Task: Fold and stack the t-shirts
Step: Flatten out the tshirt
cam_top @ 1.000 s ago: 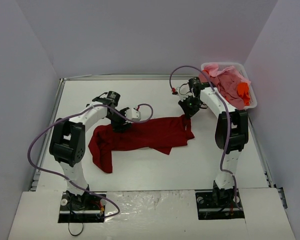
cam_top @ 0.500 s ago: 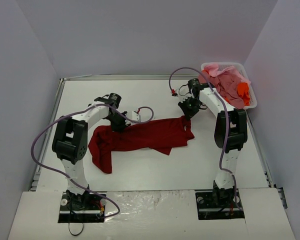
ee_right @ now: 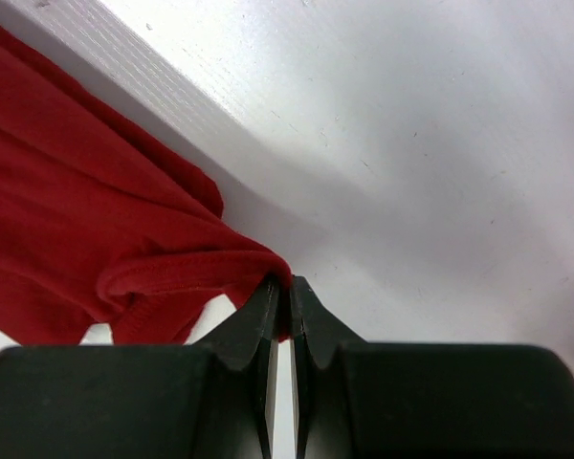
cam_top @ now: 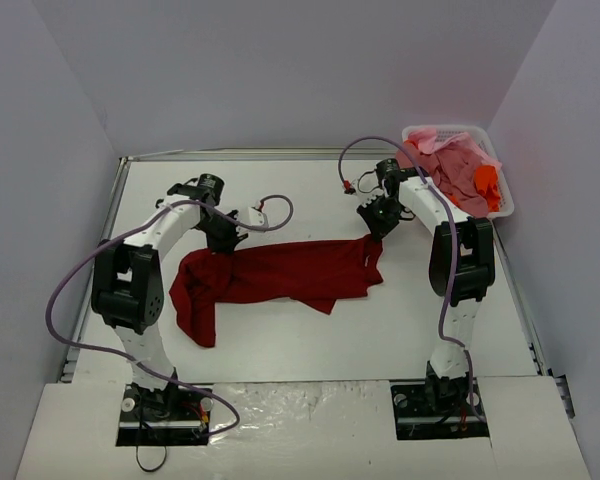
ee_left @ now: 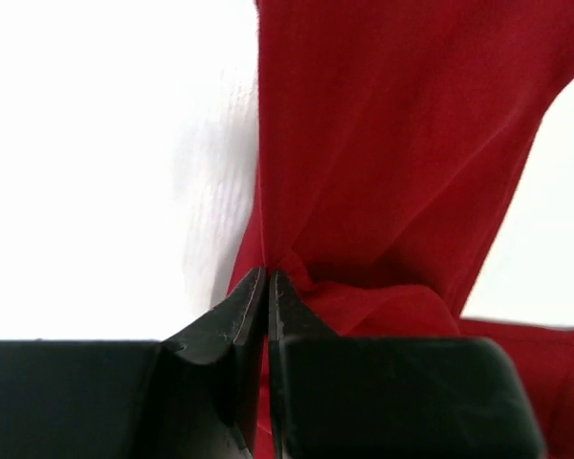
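From above, one dark red t-shirt (cam_top: 290, 275) lay stretched across the worktop (cam_top: 310, 335). One basket (cam_top: 506, 206) at the far right held a heap of pink and orange shirts (cam_top: 458, 165), too bunched to count. Left wrist: the left gripper (ee_left: 267, 277) pinched the red cloth. Right wrist: the right gripper (ee_right: 279, 285) clamped its edge.

The left arm (cam_top: 167, 228) and right arm (cam_top: 430, 205) are built of white links and black joint housings; a purple cable (cam_top: 48, 310) is looped along each. Black wedge-shaped fingers (ee_left: 220, 330) are noted on the left gripper (ee_left: 267, 274) and right gripper (ee_right: 279, 284).
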Controlling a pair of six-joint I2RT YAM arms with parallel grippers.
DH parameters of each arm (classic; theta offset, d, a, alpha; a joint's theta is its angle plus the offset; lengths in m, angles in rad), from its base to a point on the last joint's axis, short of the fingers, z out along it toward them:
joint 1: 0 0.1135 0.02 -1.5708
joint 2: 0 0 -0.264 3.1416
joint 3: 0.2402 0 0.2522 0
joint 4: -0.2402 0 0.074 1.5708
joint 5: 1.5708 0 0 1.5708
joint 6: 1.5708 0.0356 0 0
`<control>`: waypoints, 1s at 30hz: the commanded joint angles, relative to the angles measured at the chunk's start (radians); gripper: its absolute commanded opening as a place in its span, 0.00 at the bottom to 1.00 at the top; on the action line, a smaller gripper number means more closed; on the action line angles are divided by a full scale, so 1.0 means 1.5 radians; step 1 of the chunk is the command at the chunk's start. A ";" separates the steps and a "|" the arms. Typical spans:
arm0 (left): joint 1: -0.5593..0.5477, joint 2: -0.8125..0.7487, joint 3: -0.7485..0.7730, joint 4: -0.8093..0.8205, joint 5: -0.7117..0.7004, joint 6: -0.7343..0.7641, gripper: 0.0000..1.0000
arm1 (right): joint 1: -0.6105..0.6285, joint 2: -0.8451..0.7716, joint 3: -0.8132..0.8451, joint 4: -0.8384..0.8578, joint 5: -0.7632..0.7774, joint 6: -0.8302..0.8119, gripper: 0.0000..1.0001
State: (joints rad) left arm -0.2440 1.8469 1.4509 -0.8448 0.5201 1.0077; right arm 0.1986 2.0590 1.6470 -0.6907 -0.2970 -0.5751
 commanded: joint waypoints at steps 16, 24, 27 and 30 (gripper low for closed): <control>0.061 -0.118 -0.019 -0.073 0.014 -0.016 0.04 | -0.018 -0.042 -0.021 -0.014 0.031 -0.006 0.00; 0.087 -0.126 -0.025 0.051 -0.023 -0.142 0.02 | -0.021 -0.042 -0.018 -0.014 0.035 -0.004 0.00; 0.110 -0.153 -0.044 0.164 -0.107 -0.268 0.02 | -0.022 -0.052 -0.012 -0.014 0.036 -0.001 0.00; 0.135 -0.206 -0.072 0.251 -0.164 -0.346 0.02 | -0.025 -0.065 -0.007 -0.015 0.041 0.000 0.00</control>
State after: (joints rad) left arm -0.0757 1.6524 1.3556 -0.6575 0.3939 0.6724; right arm 0.1757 2.0449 1.6192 -0.6796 -0.2672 -0.5762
